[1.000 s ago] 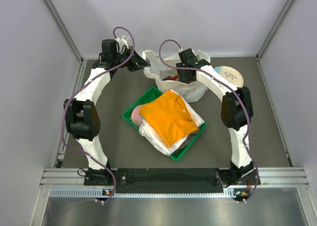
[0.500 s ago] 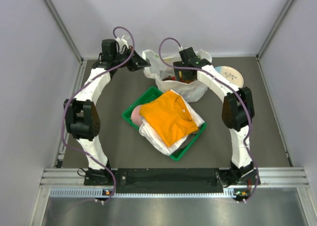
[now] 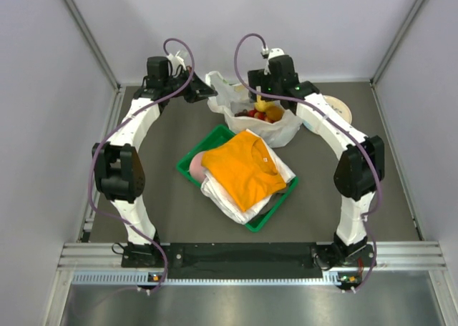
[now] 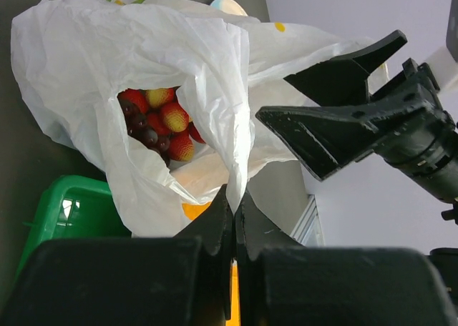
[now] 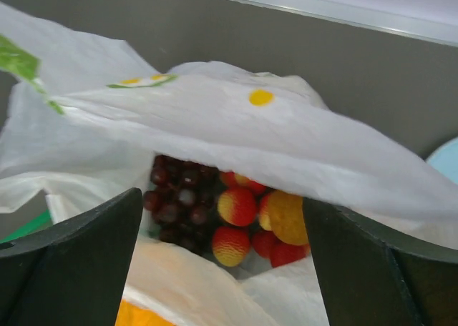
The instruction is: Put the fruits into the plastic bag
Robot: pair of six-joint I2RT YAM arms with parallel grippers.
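Lifted clear of the plastic bag (image 4: 86, 61), the right hand (image 5: 225, 258) hangs spread, empty; the left hand (image 4: 235, 201) pinches its thin, limp rim, seemingly the best hold.

plastic bag (image 3: 278, 131) sits at 12 o'clock of green tray (image 3: 186, 163), mouth up, fruits (image 3: 259, 113) visible inside. left gripper (image 3: 206, 91) at bag's 9 o'clock edge, right gripper (image 3: 268, 97) over its 12 o'clock rim. plate (image 3: 342, 109) at 3 o'clock.

The plastic bag (image 4: 86, 47) is thin, crinkled, translucent white film; the fruits (image 5: 236, 206) look glossy. The green tray (image 4: 64, 204) is shiny plastic, the tabletop (image 3: 186, 211) matt grey.
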